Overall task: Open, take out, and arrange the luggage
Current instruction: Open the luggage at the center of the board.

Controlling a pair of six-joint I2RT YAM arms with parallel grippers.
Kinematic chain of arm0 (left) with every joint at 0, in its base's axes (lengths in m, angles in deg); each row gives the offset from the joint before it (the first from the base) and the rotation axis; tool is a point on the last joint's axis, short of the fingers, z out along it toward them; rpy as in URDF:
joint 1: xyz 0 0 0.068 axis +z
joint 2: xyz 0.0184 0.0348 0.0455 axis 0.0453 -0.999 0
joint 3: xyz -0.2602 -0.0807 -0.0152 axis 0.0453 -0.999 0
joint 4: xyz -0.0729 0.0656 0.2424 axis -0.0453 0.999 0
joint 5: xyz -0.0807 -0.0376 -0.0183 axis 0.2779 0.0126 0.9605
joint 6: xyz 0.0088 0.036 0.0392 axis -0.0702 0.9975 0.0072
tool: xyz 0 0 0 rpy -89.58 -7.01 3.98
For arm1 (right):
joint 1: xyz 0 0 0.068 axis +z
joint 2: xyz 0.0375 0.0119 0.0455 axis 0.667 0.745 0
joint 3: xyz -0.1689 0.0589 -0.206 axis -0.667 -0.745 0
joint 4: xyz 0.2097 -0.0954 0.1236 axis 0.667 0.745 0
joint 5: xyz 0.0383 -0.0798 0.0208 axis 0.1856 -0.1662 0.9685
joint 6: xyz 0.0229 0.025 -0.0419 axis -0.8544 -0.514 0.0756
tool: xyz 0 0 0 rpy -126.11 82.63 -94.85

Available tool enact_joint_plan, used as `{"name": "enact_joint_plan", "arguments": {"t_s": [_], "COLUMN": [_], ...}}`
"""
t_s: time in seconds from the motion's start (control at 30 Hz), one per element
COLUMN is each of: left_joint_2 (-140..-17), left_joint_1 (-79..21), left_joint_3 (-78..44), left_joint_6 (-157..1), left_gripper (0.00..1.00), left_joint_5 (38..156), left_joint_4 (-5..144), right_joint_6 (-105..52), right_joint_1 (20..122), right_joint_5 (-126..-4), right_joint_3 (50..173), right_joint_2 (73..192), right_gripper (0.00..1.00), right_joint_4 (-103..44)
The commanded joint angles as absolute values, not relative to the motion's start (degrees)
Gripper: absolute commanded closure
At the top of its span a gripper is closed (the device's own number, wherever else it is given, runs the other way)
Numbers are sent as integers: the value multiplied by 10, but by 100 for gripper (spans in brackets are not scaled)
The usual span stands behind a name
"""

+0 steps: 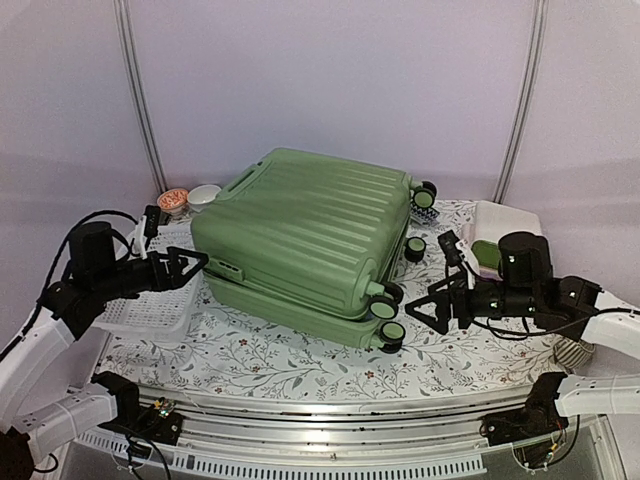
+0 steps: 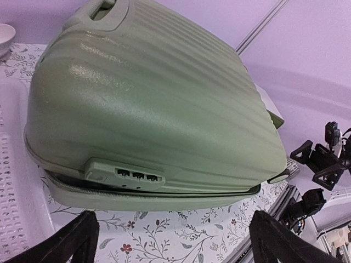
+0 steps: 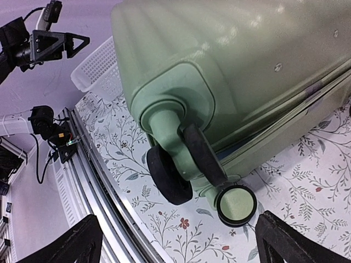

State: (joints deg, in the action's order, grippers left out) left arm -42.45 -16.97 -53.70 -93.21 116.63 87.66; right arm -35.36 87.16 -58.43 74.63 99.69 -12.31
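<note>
The light-green ribbed luggage (image 1: 300,235) lies flat in the middle of the table, handle toward the back, black wheels (image 1: 388,320) at the front right. Its lid is lifted a little, with a dark gap along the seam. In the left wrist view the luggage (image 2: 153,104) shows its combination lock (image 2: 125,175) above that gap. My left gripper (image 1: 192,268) is open and empty, just left of the lock side; its fingertips (image 2: 77,238) frame bare cloth. My right gripper (image 1: 418,307) is open and empty, just right of the wheels (image 3: 171,170).
A white perforated basket (image 1: 150,310) sits under my left arm. Two small bowls (image 1: 188,198) stand at the back left. A white and green box (image 1: 500,245) is behind my right arm. The table edge rail (image 1: 330,415) runs along the front.
</note>
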Motion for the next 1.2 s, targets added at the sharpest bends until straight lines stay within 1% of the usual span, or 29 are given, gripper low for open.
{"name": "enact_joint_plan", "arguments": {"t_s": [0.0, 0.1, 0.27, 0.47, 0.7, 0.83, 0.97, 1.13, 1.17], "left_joint_2": [-425, -422, -414, -415, -424, -434, -437, -430, -429], "left_joint_1": [-176, -176, -175, -176, -176, -175, -176, -176, -176], "left_joint_3": [-551, -551, -546, -537, -525, -518, -514, -507, -504], "left_joint_6": [-945, -941, -933, -926, -917, -915, -912, -899, -896], "left_gripper": [2, 2, 2, 2, 2, 2, 2, 2, 2], "left_joint_5": [1182, 1182, 1175, 1172, 1168, 1167, 1169, 1164, 1162], "left_joint_4": [841, 842, 852, 861, 862, 863, 864, 877, 880], "right_joint_6": [-359, -340, -285, -227, -177, -165, -157, -152, -152], "right_joint_1": [874, 874, 876, 881, 887, 886, 887, 887, 887], "right_joint_5": [-527, -521, -556, -575, -586, -563, -572, -593, -597], "right_joint_3": [707, 700, 688, 698, 713, 729, 740, 741, 741], "right_joint_2": [1015, 1050, 1078, 1132, 1155, 1181, 1197, 1168, 1158], "right_gripper": [1, 1, 1, 1, 1, 14, 32, 53, 55], "right_joint_4": [-230, -265, -318, -335, -353, -356, -346, -339, -340]}}
